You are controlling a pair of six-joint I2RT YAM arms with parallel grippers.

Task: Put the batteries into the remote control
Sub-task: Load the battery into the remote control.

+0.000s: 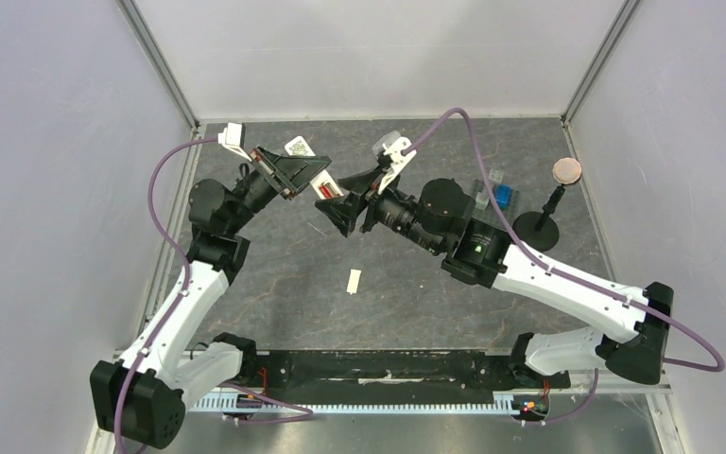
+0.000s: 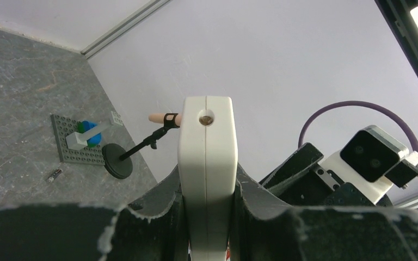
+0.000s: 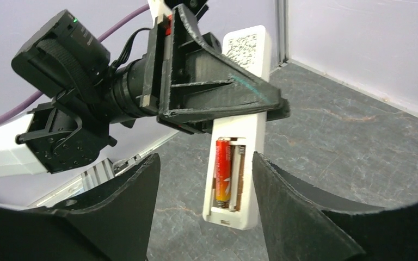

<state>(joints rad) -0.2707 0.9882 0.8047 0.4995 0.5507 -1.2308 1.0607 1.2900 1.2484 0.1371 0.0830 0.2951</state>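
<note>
Top, left-wrist and right-wrist views, read left to right. The left gripper [image 1: 293,173] is clamped on the long edges of the remote control [image 1: 308,168] and holds it in the air over the far half of the table [image 1: 416,303]. The code sticker and the open battery bay face the right arm. In the right-wrist view a red battery [image 3: 223,171] sits in one slot of the bay. The slot beside it is bare, with its spring showing.

The right gripper [image 1: 345,213] is spread wide and holds nothing, its fingers [image 3: 125,206] flanking the bay end of the remote control without touching it. The white cover piece [image 1: 354,281] lies on the table nearer the arm bases. To the right stand the blue blocks [image 1: 501,194] on a grey plate [image 2: 65,152]. Just beside the plate lies a small dark stick [image 2: 54,175], probably the other battery, though it is too small to be sure. The stand [image 1: 536,230] is at the far right.

Hazards, as judged:
- The bay is uncovered and tilted, so a knock from the right fingers could shake the seated battery loose.
- Pushing a second cell against the spring loads the unsupported end, and the remote control may pivot or slide in its clamp.
- A thin cylinder can roll away or twist in the pinch.
- The cell may also be inserted with the wrong polarity.
</note>
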